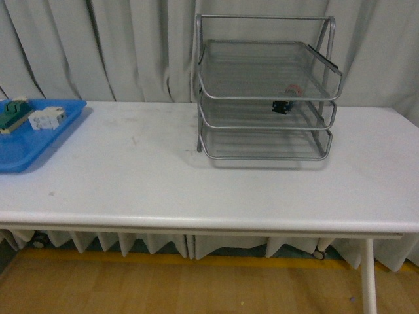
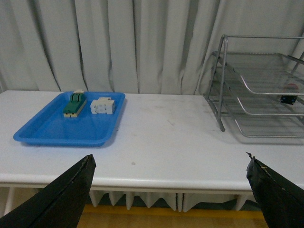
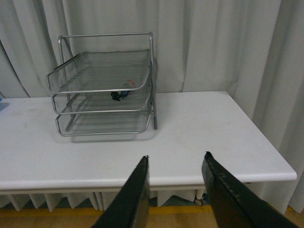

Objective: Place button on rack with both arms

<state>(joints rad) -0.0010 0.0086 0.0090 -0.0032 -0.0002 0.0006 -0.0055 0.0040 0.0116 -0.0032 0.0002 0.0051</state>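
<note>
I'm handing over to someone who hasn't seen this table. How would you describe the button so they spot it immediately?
Find the silver wire-mesh three-tier rack standing at the back of the white table, right of centre. The button lies on its middle tier, towards the right side. It is the only object in the rack: a small black body with a red cap, unlike the green-topped and white blocks in the blue tray.

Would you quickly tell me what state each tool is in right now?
Left tool: open wide, holding nothing.
Right tool: open, holding nothing.
The button already sits in the rack.
</note>
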